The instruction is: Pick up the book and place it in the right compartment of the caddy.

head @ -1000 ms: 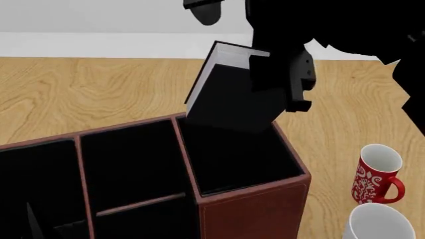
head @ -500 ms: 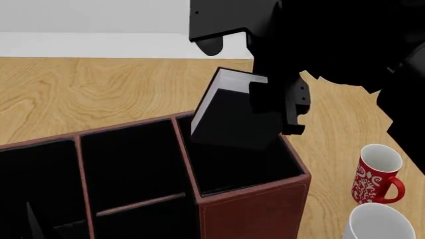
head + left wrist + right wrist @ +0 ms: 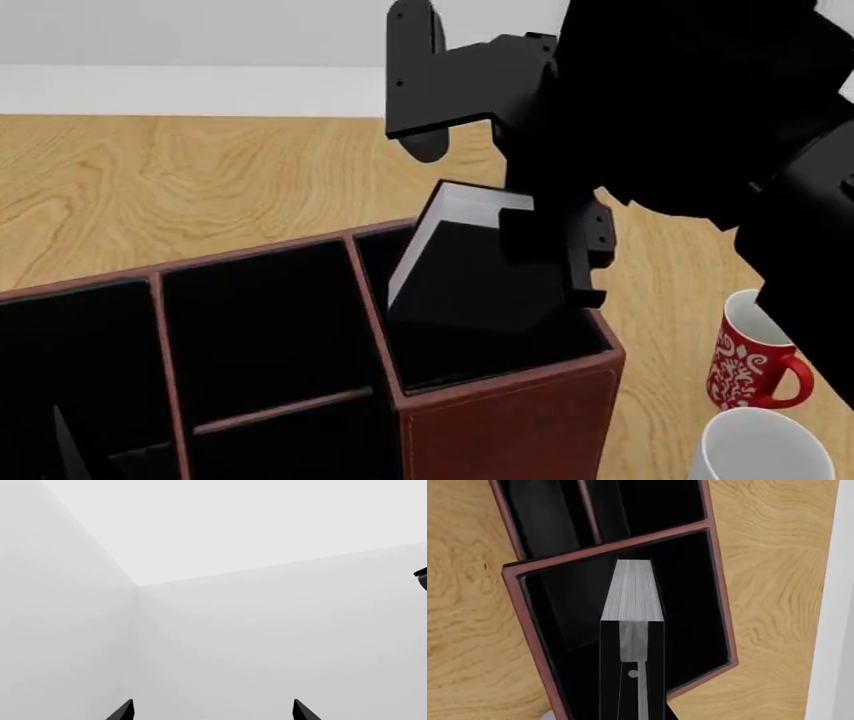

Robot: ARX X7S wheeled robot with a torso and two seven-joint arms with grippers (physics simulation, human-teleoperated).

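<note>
With the book (image 3: 467, 285) clamped tilted in the right gripper (image 3: 554, 250), its low corner enters the right compartment (image 3: 441, 360). Opening lies straight below; caddy (image 3: 514, 425) waits.

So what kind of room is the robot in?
Probably a desk in a study or office, though it's a simulator's render. There's a wood-grain tabletop, a leather-look desk caddy with sections, a black book going into it, and a red patterned mug beside it.
</note>
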